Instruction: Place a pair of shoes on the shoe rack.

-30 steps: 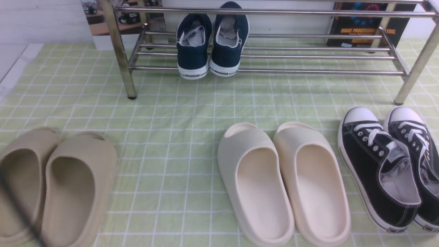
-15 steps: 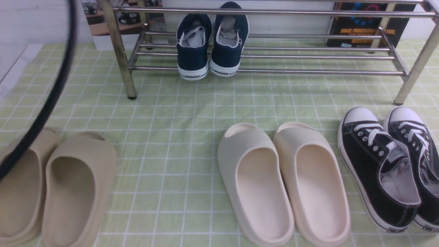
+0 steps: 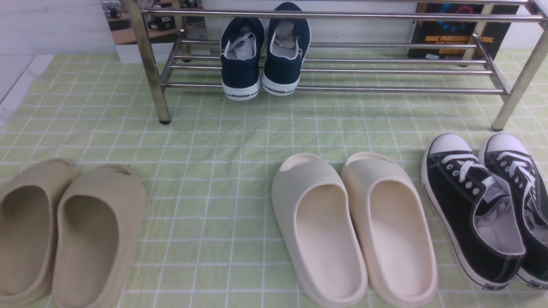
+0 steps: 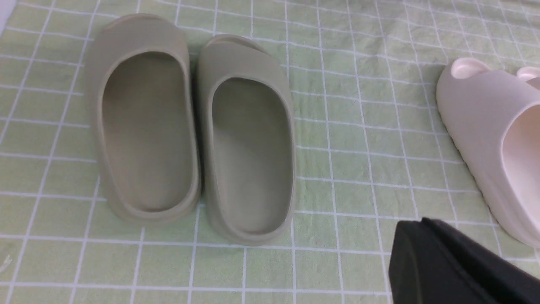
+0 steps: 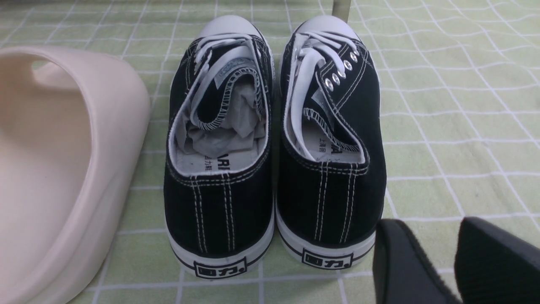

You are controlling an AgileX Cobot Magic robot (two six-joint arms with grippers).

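Front view: the navy shoes [image 3: 265, 55] are sitting side by side on the lower bars of the shoe rack [image 3: 342, 70], towards its left end, heels facing the robot, long axes running front to back. No tool is showing here.
Surface in front: the tan slides [image 3: 68, 231] are lying at the near left corner of the checked cloth [image 3: 214, 141], the cream slides [image 3: 355, 226] near the middle of the near edge, the black sneakers [image 3: 488, 205] at the near right.
Left wrist view: the left tool [image 4: 460, 266] is hanging closed and empty over the cloth between the tan and cream slides.
Right wrist view: the right tool [image 5: 453, 257] is standing with its jaws apart, gripping nothing, just behind the sneaker heels.
Key relation: the navy pair is lying far ahead of both tools, nearer the left arm's side; the task is looking done.
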